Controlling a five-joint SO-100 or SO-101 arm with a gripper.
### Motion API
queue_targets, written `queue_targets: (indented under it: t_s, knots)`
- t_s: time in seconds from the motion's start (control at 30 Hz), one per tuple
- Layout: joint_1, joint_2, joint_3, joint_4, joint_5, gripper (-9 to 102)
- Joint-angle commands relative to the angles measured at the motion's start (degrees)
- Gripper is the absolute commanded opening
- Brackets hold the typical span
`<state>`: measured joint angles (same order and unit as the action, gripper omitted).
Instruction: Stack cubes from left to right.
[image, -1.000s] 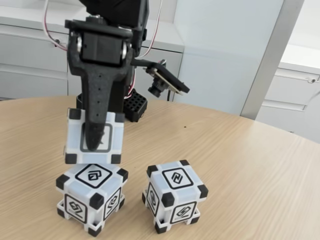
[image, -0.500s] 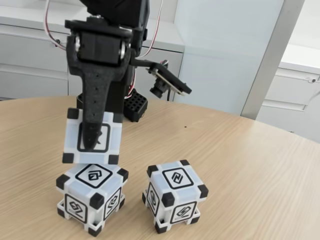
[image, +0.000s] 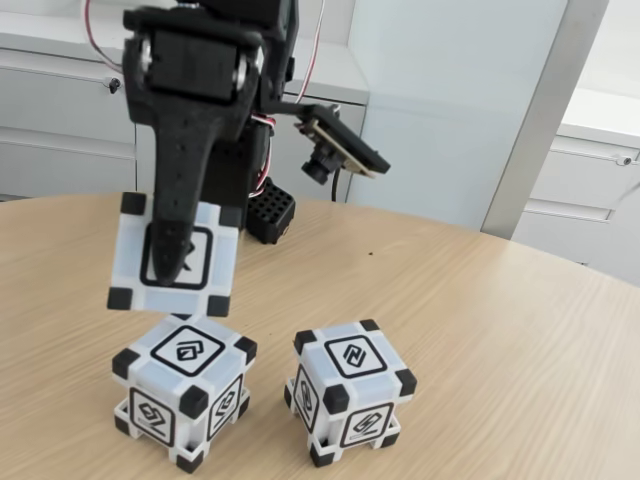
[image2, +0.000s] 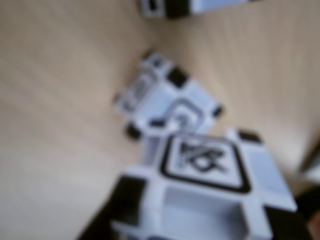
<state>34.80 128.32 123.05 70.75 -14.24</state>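
Gripping raised cube (image: 172, 258) | hand (image: 165, 262) clenched | cube tilted, above left cube (image: 183, 391), apart

The three white plastic cubes, one lifted (image: 176, 257), one at left (image: 184, 392) and one at right (image: 350, 390), have black corner blocks and black-framed glyphs. The matte black plastic gripper (image: 172, 262) contrasts with the light wooden table (image: 500, 350), which has fine grain lines.
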Motion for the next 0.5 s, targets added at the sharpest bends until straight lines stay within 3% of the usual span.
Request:
queue_targets:
  t_s: [0.0, 0.47]
  knots:
    - [-0.53, 0.09, -3.34, -0.09, 0.09, 21]
    - [-0.44, -10.28, -6.50, -0.88, -0.88, 20]
